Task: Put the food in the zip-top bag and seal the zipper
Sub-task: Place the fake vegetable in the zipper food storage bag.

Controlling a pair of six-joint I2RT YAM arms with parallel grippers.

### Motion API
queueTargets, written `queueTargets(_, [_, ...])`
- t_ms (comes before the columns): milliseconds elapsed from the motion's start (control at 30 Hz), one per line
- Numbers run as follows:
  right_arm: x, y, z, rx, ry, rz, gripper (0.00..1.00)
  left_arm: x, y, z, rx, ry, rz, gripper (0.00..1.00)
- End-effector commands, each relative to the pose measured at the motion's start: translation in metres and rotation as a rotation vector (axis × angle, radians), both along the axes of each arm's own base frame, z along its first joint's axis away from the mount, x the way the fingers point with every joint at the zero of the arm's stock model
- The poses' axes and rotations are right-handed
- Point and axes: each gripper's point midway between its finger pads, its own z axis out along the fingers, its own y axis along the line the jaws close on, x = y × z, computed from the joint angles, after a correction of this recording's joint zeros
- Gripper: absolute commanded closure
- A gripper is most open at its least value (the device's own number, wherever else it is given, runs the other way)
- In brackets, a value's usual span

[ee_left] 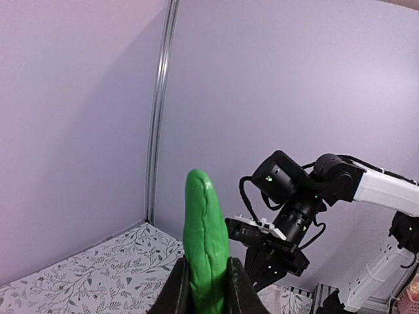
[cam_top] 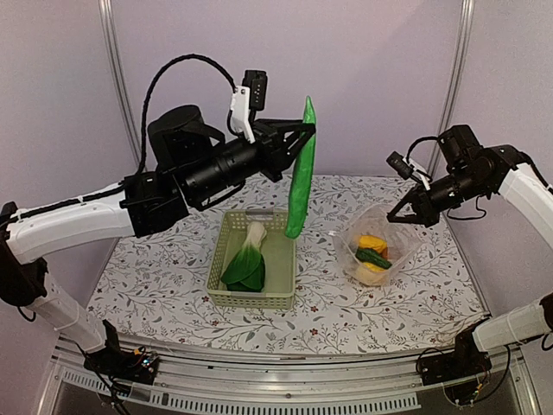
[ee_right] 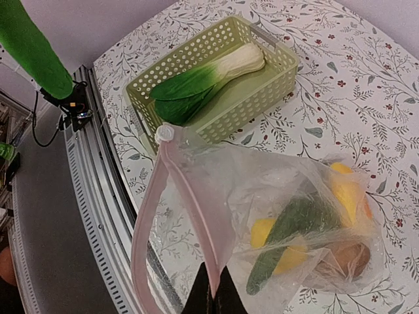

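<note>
My left gripper is shut on a long bright green cucumber, held upright high above the pale green basket; it also shows in the left wrist view. A bok choy lies in the basket. My right gripper is shut on the zipper strip at the mouth of the zip-top bag, holding the mouth open. In the bag lie yellow lemons, a dark green piece and a brown piece.
The table's metal rail runs along the near edge. Frame posts stand at the back corners against the wall. The right arm shows beyond the held cucumber in the left wrist view.
</note>
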Motion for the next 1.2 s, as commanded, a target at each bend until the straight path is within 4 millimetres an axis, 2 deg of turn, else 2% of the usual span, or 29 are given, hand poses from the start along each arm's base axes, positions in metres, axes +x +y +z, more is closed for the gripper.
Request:
queueTargets(0, [-0.016,0.011,0.022,0.059,0.01,0.077,1.0,-0.051,-0.019,0.045,-0.059,-0.266,-0.102,1.0])
queueTargets(100, [-0.019,0.014,0.031,0.073,0.004,0.096,1.0,-0.086,-0.036,0.057,-0.072,-0.391,-0.218,1.0])
queueTargets(233, [-0.024,0.017,0.037,0.096,0.02,0.12,1.0,-0.113,-0.054,0.062,-0.093,-0.491,-0.318,1.0])
queueTargets(267, [-0.026,0.018,0.037,0.101,0.021,0.128,1.0,-0.116,-0.058,0.064,-0.097,-0.508,-0.335,1.0])
queueTargets(500, [-0.027,0.019,0.037,0.109,0.026,0.135,1.0,-0.124,-0.097,0.044,-0.065,-0.58,-0.434,1.0])
queueTargets(800, [-0.027,0.02,0.035,0.11,0.034,0.134,1.0,-0.133,-0.123,0.03,-0.066,-0.606,-0.515,1.0])
queueTargets(933, [-0.027,0.02,0.036,0.113,0.031,0.138,1.0,-0.13,-0.132,0.008,-0.035,-0.612,-0.517,1.0])
queueTargets(1167, [-0.026,0.022,0.04,0.123,0.028,0.143,1.0,-0.129,-0.155,-0.051,0.097,-0.624,-0.574,1.0])
